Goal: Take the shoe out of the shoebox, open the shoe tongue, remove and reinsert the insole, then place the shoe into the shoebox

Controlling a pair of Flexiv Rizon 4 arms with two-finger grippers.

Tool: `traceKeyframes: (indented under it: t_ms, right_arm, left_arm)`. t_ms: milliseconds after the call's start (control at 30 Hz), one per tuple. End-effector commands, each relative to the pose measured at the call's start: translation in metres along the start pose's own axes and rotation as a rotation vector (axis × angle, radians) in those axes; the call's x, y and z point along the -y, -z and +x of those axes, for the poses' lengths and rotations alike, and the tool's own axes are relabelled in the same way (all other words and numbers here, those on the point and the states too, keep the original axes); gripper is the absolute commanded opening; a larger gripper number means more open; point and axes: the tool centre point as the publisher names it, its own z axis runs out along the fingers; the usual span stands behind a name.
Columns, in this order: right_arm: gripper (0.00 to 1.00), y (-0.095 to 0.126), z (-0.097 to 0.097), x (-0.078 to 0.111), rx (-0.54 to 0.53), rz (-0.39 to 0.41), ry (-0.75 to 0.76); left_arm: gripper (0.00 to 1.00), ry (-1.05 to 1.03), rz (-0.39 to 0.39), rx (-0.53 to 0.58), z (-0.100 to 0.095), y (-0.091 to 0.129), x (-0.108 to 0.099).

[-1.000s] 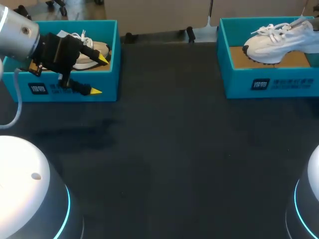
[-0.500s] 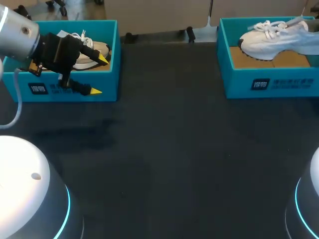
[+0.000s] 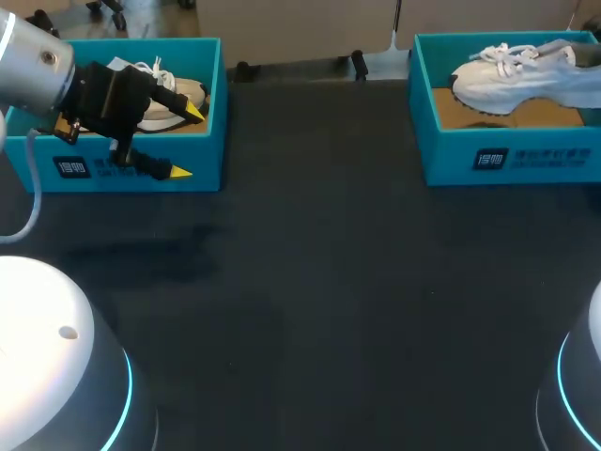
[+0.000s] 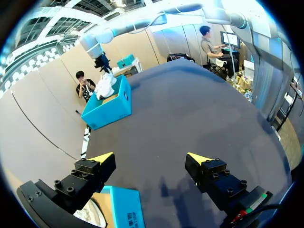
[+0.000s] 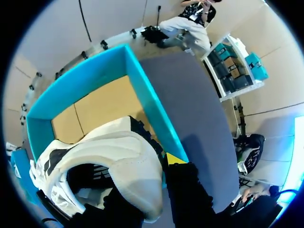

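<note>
While the black table (image 3: 310,282) lies wide under both arms, two blue boxes sit at its far side, well apart. The right shoebox (image 3: 507,155) has a brown floor. The left shoebox (image 3: 212,94) is at the other far corner.

Over the right shoebox is the white shoe (image 3: 516,77). Its toe points toward the middle of the table. Its sole does not touch the brown floor. A pale shoe (image 3: 177,98) with white laces lies in the left shoebox.

The right gripper (image 5: 152,185) is clamped on the heel end of the white shoe. One yellow tip is outside the heel and the other is hidden by the shoe. The left gripper (image 3: 185,141) hangs over the front wall of the left shoebox. Its fingers are wide apart and hold nothing.
</note>
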Motion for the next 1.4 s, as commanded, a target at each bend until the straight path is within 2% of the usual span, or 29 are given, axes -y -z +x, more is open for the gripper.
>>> traceKeyframes:
  t_ms: [33,367,1033,1400]
  right_arm:
    - [0.0,-0.013,0.003,0.002,0.008,0.006,0.004]
    - [0.0,-0.042,-0.001,0.008,0.015,0.035,-0.006]
    - [0.0,-0.074,-0.003,0.025,0.056,0.047,0.0]
    - [0.0,-0.097,0.003,0.024,0.044,0.053,-0.015]
  left_arm:
    - [1.0,0.0,-0.003,-0.003,0.0,0.0,0.0]
    - [1.0,0.0,-0.003,-0.003,0.0,0.0,0.0]
    - [1.0,0.0,-0.003,-0.003,0.0,0.0,0.0]
    - [1.0,0.0,-0.003,-0.003,0.0,0.0,0.0]
